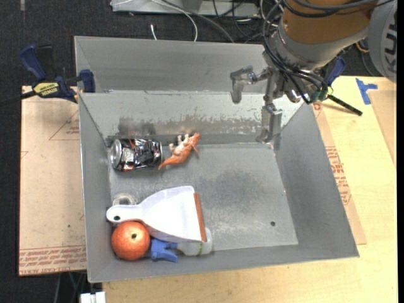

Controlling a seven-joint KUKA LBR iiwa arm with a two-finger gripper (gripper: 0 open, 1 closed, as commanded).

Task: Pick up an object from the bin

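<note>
The orange toy dinosaur (180, 150) is the loose thing nearest the pincer, so I judge it the likeliest pick, though nothing yet marks it as chosen. It lies on the bin (252, 188) floor near the foot of the rear wall, left of centre. Its long axis runs aslant, tail low and to the left, head higher and to the right. Touching it or just beside it on the left is a crushed drink can (136, 154), on its side and lengthwise along the rear wall.

Toward the front left corner the rest lies together. A white dustpan (172, 214) lies there, its handle pointing left, with a red apple (130, 240) at its front edge. A small blue piece (163, 250) sits beside the apple, and a pale ring (123, 199) lies just behind the handle. The right half of the floor is bare.

The pincer (255, 120) hangs at the rear right, above the rear wall, fingers spread and nothing between them. The dinosaur lies to its left and lower down, well apart from it. Any pick there calls for travel leftward and down, and the fingers would best close across the slanted body, clear of the can.
</note>
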